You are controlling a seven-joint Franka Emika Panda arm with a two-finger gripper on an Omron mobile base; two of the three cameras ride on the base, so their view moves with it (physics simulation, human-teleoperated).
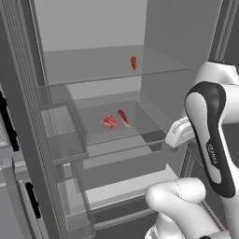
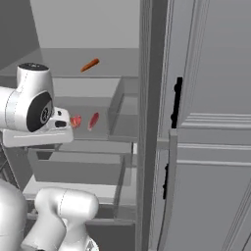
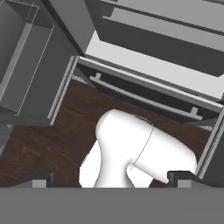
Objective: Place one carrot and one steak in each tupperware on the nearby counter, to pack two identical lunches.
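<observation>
We are at the fetching step, facing the open fridge (image 1: 93,28). One carrot (image 1: 134,62) lies on an upper shelf, two steaks (image 1: 109,122) below, perhaps touching. Our pincer (image 3: 109,181), spread and empty, must reach in next.

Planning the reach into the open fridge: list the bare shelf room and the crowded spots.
Upper shelf: bare left of the lone carrot, which lies near the right wall. Middle shelf: crowded at centre, where the two steaks lie side by side; bare toward its left side.
</observation>
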